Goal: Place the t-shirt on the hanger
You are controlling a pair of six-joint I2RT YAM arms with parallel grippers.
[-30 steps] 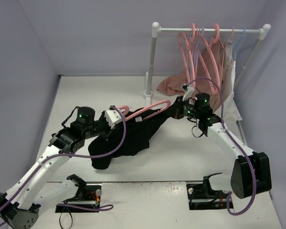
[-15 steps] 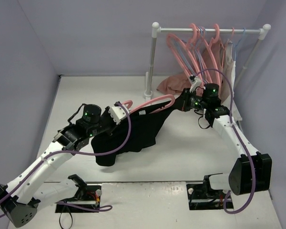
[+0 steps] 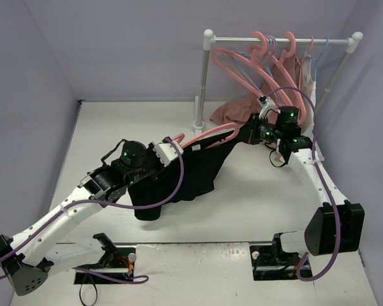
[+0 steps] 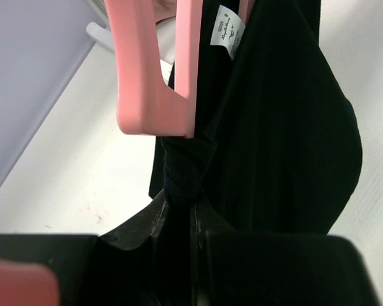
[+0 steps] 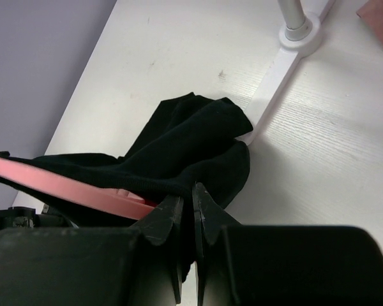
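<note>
Left hand (image 3: 171, 149) and right hand (image 3: 251, 135) were each clamped tight on the t-shirt (image 3: 186, 175), which sagged beneath them along the hanger (image 3: 207, 136) spanning between; steady, even outward tension looked best for seating both shoulders.
</note>
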